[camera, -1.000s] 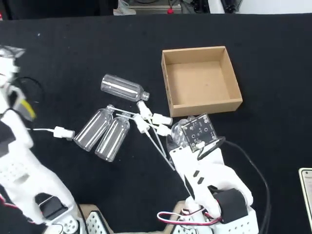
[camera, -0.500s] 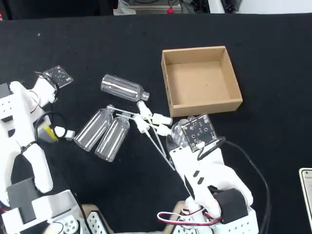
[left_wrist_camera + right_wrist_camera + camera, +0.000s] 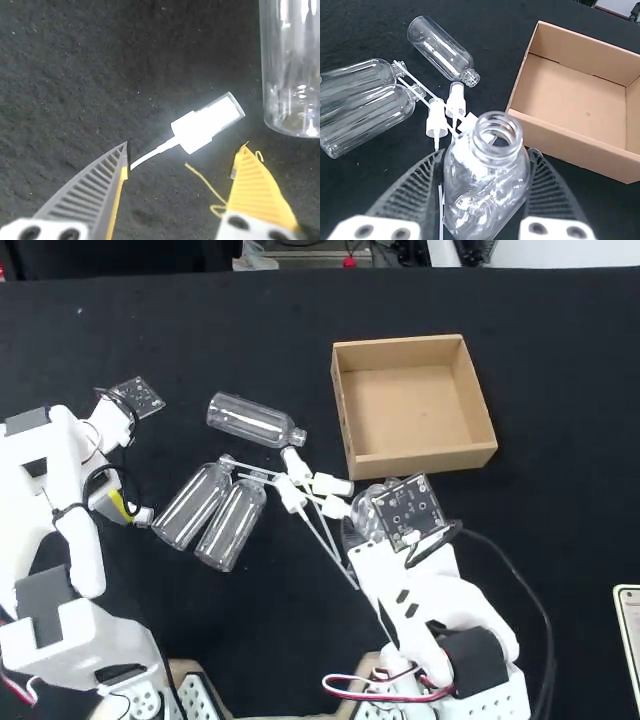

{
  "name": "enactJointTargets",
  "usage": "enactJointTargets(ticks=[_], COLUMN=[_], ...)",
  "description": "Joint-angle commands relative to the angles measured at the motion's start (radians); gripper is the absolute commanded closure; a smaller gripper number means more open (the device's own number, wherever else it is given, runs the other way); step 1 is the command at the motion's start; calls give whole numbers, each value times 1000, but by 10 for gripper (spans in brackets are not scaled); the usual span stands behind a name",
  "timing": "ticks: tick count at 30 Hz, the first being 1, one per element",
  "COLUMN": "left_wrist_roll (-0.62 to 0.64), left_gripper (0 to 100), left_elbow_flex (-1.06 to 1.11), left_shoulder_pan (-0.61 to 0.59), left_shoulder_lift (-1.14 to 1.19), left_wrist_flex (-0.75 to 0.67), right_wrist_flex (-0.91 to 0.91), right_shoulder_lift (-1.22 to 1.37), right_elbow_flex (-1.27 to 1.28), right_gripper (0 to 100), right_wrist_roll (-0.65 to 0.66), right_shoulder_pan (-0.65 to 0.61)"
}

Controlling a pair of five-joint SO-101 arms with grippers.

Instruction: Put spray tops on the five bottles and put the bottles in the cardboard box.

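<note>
When viewed from above on the matt black table [image 3: 560, 370]: square, open-topped cardboard box [image 3: 346, 430], plain brown, well apart from the left gripper [image 3: 128, 510]. Beside the box's left wall, lone bottle [image 3: 250, 421] of clear plastic, cylindrical, lying on its side. Below that, paired bottles [image 3: 210, 512] lying side by side and touching, necks toward a cluster of white spray tops [image 3: 318, 483] with thin dip tubes fanned out. At the paired bottles' bases, stray spray top [image 3: 143, 514], just at the left gripper. Near the box's front corner, held bottle [image 3: 360, 518], partly under the right arm's wrist.

From the left wrist: ribbed fingers [image 3: 95, 190], one grey and one yellow, spread wide to either side of the stray spray top, touching neither its white stepped cap nor its slim tube. Rounded clear base of a bottle just beside.

From the right wrist: right gripper [image 3: 486, 155] clamped on the held bottle's shoulders, threaded neck bare and uncapped. Ahead, the box's corrugated wall, the three lying bottles, the spray tops between.
</note>
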Motion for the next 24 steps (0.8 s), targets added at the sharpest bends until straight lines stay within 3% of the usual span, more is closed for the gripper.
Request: enactJointTargets(ticks=[1,12,24], left_wrist_roll=[12,26,58], left_gripper=[678,680,680], left_elbow_flex=[-16,-44,-193], left_shoulder_pan=[15,94,28], left_shoulder_lift=[-5,110,295], left_wrist_flex=[-18,-37,-46], right_wrist_flex=[-37,-37,-37], right_shoulder_lift=[-5,-5,-5], right_elbow_flex=[-7,-7,-8], right_gripper=[864,864,864], right_wrist_roll=[2,2,3], right_shoulder_pan=[-9,-9,-9])
